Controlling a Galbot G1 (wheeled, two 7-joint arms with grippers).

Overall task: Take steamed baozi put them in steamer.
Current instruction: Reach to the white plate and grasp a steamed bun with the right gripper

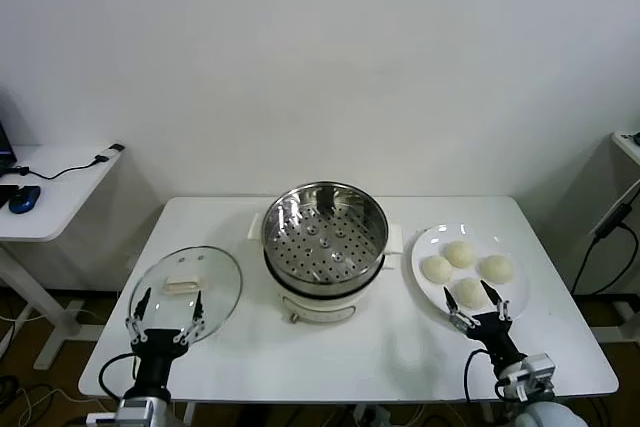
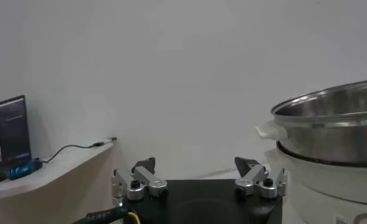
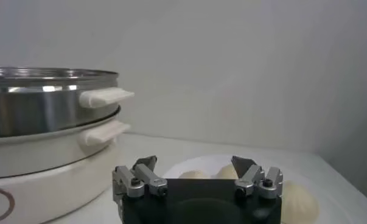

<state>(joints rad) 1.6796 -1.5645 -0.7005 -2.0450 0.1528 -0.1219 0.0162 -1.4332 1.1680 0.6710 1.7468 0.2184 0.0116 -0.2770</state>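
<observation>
Bare-walled lab or office: white table (image 1: 300,367), side desk (image 1: 50,209) with laptop (image 2: 6,131).

Two whitish-silver arms, each with a black claw: left claw (image 1: 165,315), right claw (image 1: 478,306). Silver metal knuckles, black screws, dark pointed fingertips, black cables.

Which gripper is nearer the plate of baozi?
Right. The right gripper hovers open at the plate's near edge; the left gripper sits across the table by the glass lid.
</observation>
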